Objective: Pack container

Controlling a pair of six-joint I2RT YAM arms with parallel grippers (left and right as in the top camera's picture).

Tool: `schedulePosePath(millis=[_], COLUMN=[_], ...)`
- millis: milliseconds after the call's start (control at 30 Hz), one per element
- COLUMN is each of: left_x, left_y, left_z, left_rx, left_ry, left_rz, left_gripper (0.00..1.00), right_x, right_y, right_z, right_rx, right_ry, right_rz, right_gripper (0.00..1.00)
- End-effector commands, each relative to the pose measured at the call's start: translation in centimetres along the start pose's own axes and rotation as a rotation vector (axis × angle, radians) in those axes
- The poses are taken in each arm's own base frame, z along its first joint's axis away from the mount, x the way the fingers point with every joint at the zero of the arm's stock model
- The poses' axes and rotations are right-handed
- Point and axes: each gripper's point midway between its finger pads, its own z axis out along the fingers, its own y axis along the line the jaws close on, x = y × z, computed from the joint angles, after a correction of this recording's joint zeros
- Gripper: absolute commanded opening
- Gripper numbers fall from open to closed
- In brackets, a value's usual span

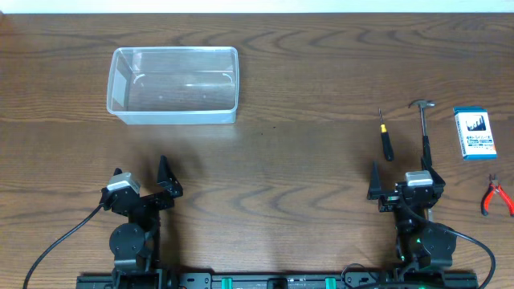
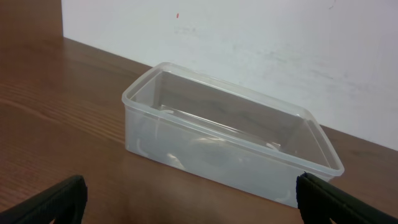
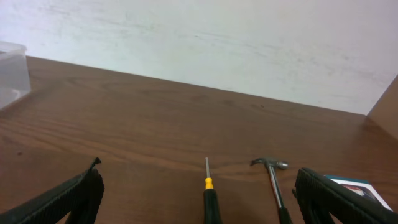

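Observation:
The clear plastic container stands empty at the back left of the table; it also shows in the left wrist view. My left gripper is open and empty, near the front edge, well short of the container. My right gripper is open and empty at the front right. Just beyond it lie a black-handled screwdriver with a yellow collar, and a hammer. Both show between the fingers in the right wrist view, the screwdriver and the hammer.
A small blue-and-white box lies at the far right. Red-handled pliers lie in front of it near the right edge. A white wall runs along the table's back edge.

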Motion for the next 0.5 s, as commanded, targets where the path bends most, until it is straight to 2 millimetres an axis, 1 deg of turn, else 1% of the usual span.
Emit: schedulePosePath(millis=[0, 467], left_x=[1.66, 1.66], left_y=[0.57, 0.57], left_z=[0.07, 0.07], left_rx=[-0.02, -0.02], left_ry=[0.05, 0.05], left_rz=[0.022, 0.022], left_gripper=[0.98, 0.98], right_x=[0.02, 0.02], right_y=[0.24, 0.24], right_z=[-0.02, -0.02], right_rx=[-0.011, -0.011], right_ry=[-0.002, -0.002], right_rz=[-0.004, -0.004], right_gripper=[0.99, 0.99])
